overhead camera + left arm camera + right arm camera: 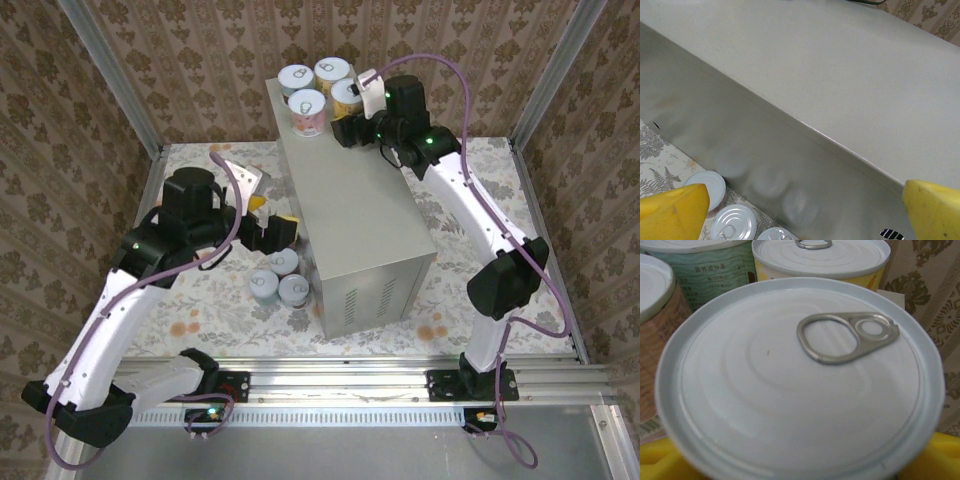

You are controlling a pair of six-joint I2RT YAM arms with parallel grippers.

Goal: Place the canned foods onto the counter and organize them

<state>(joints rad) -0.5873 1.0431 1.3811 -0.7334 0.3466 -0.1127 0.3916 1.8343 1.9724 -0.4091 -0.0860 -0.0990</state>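
Base rail (350,375) nearest; grey counter (350,200) on floral cloth (190,320); patterned walls (200,60).

Counter (355,215): one, grey metal box. Top cans (307,105): four, on its far end. Floor cans (283,262): three, on the floral cloth (200,315). Seven cans counted. Arms: two, left arm (110,310), right arm (480,220).

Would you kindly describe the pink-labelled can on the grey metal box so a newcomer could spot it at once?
Find the tall grey metal box standing on the floral cloth; four cans cluster at its far end. The pink-labelled can is the near-left one of the four, closest to the box's bare middle, and the only one with a pink label.
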